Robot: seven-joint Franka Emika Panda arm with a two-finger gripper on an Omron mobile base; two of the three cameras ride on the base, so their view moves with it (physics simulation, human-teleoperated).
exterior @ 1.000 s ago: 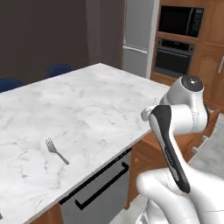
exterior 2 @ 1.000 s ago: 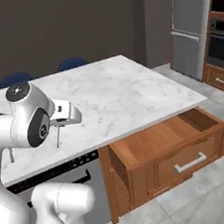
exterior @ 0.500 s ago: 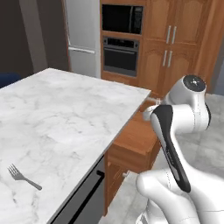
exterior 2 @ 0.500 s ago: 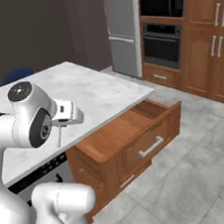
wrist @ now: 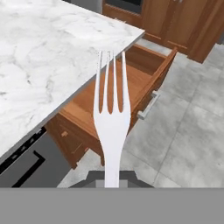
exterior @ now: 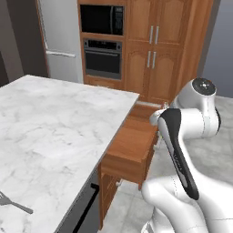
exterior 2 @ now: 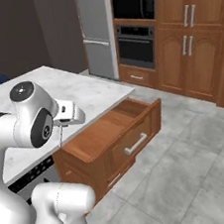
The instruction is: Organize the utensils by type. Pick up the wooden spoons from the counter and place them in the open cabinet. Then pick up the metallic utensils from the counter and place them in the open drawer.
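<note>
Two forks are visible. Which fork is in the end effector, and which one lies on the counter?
The fork pointing at the open drawer is clamped in the end effector. The other fork lies flat on the marble counter, untouched.

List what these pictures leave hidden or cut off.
- End effector: fingertips too small in right base view; cut by bottom band in hand view.
- Held fork: handle end cut off there.
- Counter fork: tines cut by left edge.
- Drawer: inner end hidden under counter.
</note>
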